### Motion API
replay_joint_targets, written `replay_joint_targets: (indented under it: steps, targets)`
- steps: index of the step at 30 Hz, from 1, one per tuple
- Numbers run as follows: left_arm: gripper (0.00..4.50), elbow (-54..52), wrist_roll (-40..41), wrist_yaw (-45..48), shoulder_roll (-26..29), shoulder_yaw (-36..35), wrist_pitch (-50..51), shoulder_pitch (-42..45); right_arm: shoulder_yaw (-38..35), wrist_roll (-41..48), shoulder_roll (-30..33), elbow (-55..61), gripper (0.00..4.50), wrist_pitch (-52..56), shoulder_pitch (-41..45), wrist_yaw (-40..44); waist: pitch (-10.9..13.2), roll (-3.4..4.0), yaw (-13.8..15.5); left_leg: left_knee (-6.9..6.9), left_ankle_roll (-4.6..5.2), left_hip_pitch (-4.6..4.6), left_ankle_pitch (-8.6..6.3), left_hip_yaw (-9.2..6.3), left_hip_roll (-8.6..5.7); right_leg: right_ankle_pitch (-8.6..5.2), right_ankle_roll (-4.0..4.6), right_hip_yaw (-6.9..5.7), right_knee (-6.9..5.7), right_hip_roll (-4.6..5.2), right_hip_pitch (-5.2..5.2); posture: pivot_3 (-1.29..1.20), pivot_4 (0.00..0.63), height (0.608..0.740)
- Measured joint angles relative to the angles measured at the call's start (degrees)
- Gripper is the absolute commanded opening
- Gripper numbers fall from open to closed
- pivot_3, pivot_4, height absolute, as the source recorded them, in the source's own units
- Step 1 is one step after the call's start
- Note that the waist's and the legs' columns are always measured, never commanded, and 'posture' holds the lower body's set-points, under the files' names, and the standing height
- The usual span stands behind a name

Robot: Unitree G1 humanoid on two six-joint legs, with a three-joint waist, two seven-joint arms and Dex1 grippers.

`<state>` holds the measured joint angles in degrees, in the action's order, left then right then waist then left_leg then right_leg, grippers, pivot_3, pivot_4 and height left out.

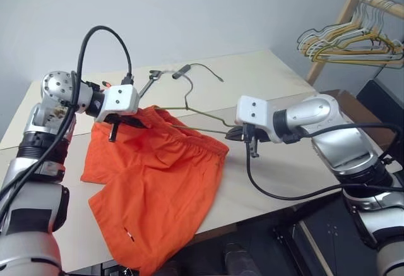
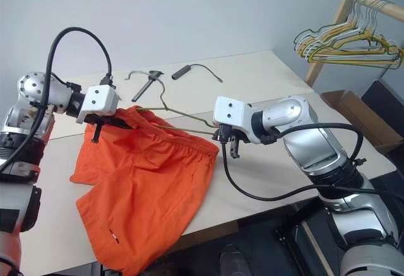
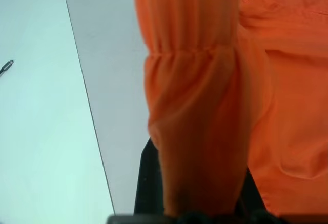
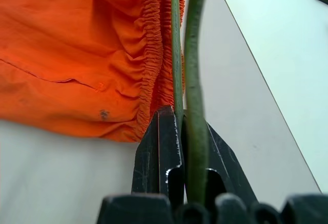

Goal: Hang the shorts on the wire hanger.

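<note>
Pinching the shorts (image 1: 158,175) waistband, the left hand (image 1: 129,122) faces the right hand (image 1: 243,138) clamped on the wire hanger (image 1: 196,119).

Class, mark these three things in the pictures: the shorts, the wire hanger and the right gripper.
shorts (image 1: 158,181), left eye view, on the middle of the orange fabric.
wire hanger (image 1: 203,118), left eye view, on the upper wire sloping toward the hook.
right gripper (image 4: 182,131), right wrist view, between the black fingertips clamping the wire.

Orange shorts (image 1: 158,187) under wire hanger (image 1: 196,117)
</note>
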<state>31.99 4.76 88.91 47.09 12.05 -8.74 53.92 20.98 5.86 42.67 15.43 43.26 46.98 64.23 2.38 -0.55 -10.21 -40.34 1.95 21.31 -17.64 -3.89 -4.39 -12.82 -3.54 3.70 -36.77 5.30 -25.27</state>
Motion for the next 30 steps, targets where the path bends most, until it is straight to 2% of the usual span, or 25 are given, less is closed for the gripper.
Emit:
replay_joint_targets:
  steps: [1, 5, 11, 12, 16, 20, 27, 30]
  targets:
    - [0.0, -0.5, 0.1, -0.6, -0.3, -0.2, 1.2, -0.3, -0.2, 0.0, 0.1, 0.0, 0.8, 0.1, 0.0, -0.2, 0.0, 0.0, 0.0, -0.01, 0.0, 0.0, 0.0, -0.01, 0.0, 0.0, 0.0, 0.0, -0.01, 0.0, 0.0, -0.15, 0.033, 0.74]
    - [0.0, -4.5, 2.5, -0.9, -0.2, -2.3, 6.6, -2.5, -2.9, 0.6, 0.8, 0.2, 2.17, 2.5, -1.3, -1.7, 0.0, 0.0, 0.0, -0.01, 0.04, 0.0, -0.03, -0.03, 0.01, 0.0, 0.0, 0.0, -0.02, 0.0, -0.01, -0.15, 0.04, 0.74]
    - [0.0, -7.8, 4.6, -0.6, 1.9, -4.3, 12.1, -6.0, -14.2, 4.1, 4.5, 0.4, 4.28, 7.2, -10.2, -5.9, 0.0, 0.0, 0.3, -0.03, 0.1, 0.0, -0.06, -0.07, 0.01, 0.01, -0.01, 0.0, -0.01, 0.02, 0.04, -0.15, 0.059, 0.74]
    - [0.0, -8.8, 4.9, -0.3, 2.5, -4.5, 13.1, -6.7, -16.6, 4.8, 5.4, 0.9, 4.48, 7.8, -12.9, -6.3, 0.0, 0.01, 0.5, -0.02, 0.14, -0.01, -0.08, -0.07, 0.01, 0.0, -0.01, 0.01, -0.01, 0.03, 0.06, -0.15, 0.062, 0.74]
    - [0.0, -8.9, 5.6, 0.5, 3.3, -4.6, 15.1, -7.2, -22.6, 9.5, 4.1, 3.7, 4.48, 8.1, -23.2, -6.8, 0.0, 0.01, 0.7, -0.03, 0.47, -0.07, -0.27, -0.06, 0.04, 0.0, -0.01, 0.05, -0.02, 0.0, 0.1, -0.15, 0.069, 0.74]
    - [0.0, -8.9, 5.6, 0.6, 3.2, -4.5, 15.2, -7.2, -23.6, 14.2, -4.7, 7.2, 4.48, 8.0, -28.9, -9.8, 0.0, 0.02, 0.2, -0.03, 0.47, -0.16, -0.27, -0.03, 0.05, 0.01, -0.02, 0.14, -0.06, -0.02, 0.15, -0.15, 0.074, 0.74]
    - [0.0, -8.7, 5.6, 0.6, 2.9, -4.5, 15.3, -7.2, -17.4, 14.1, -19.5, 3.4, 4.48, 7.8, -28.7, -21.9, 0.0, 0.05, 0.1, -0.03, 0.23, -0.18, -0.14, -0.03, 0.04, 0.01, -0.02, 0.11, -0.12, -0.03, 0.12, -0.14, 0.077, 0.74]
    - [0.0, -8.7, 5.6, 0.6, 2.9, -4.5, 15.4, -7.2, -16.3, 13.3, -24.2, -1.8, 3.92, 6.5, -28.1, -25.5, 0.1, 0.07, 0.3, 0.0, 0.14, -0.17, -0.08, -0.04, 0.01, 0.02, -0.03, 0.1, -0.11, -0.02, 0.11, -0.13, 0.078, 0.74]
